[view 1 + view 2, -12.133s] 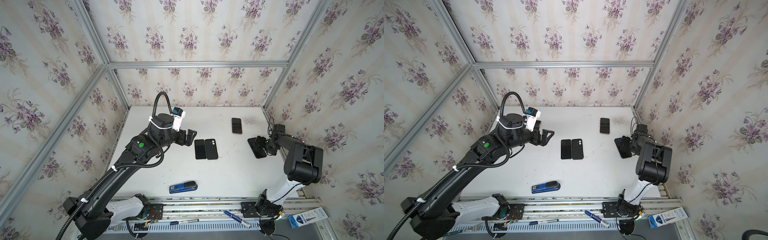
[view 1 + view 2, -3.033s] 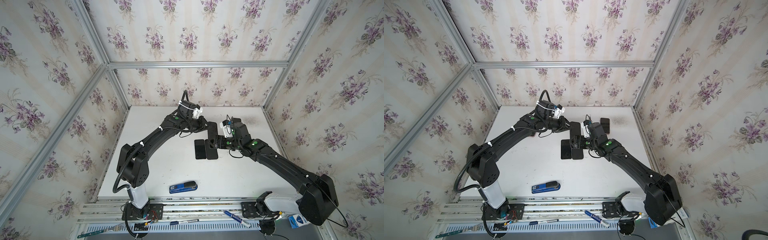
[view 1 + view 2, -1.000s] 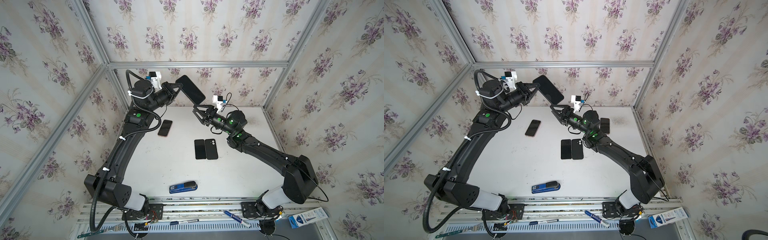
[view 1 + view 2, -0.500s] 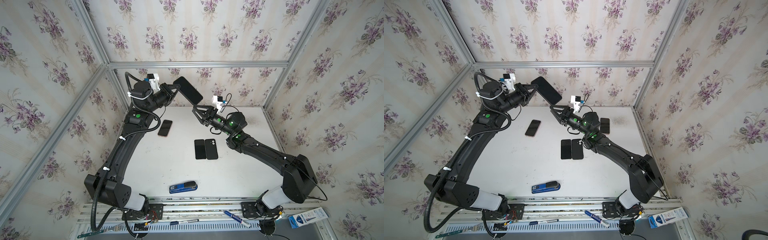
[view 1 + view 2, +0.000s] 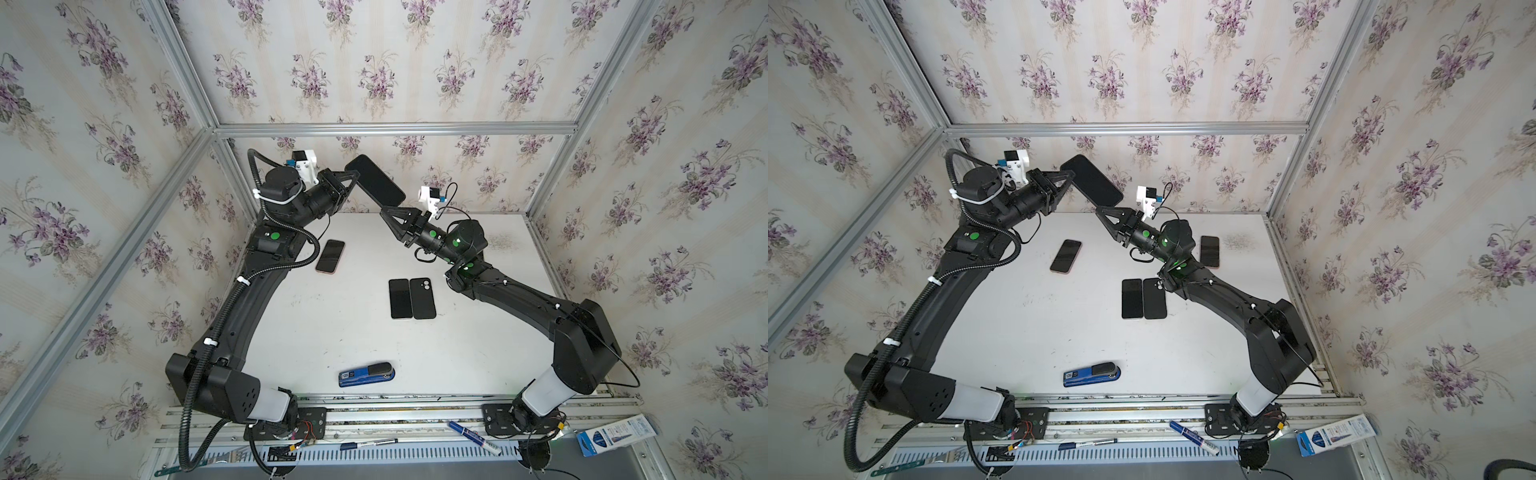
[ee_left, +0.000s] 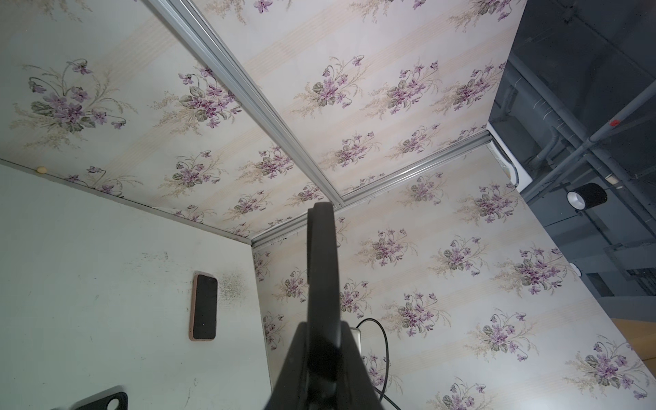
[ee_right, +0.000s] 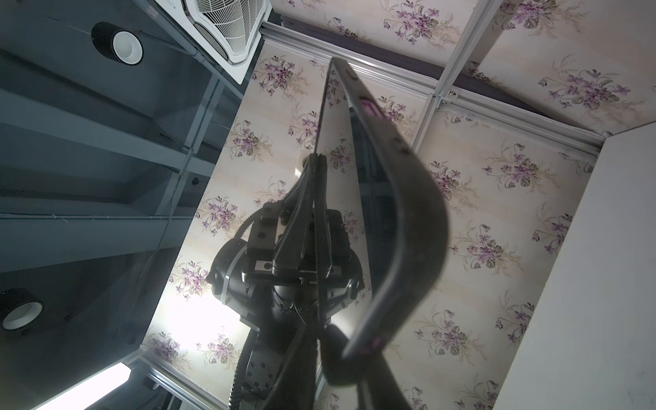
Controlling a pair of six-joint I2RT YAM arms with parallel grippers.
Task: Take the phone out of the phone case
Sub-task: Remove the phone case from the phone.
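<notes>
Above the white tabletop (image 5: 332, 332), the left gripper (image 5: 351, 174) clamps the phone (image 5: 374, 178) aloft. The right gripper (image 5: 386, 209) appears to pinch the phone case (image 7: 408, 220), which is still on the phone. Separation is not yet done.

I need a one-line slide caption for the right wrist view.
Left claw pinches the glossy phone; its black case is still on, near the right claw.
</notes>
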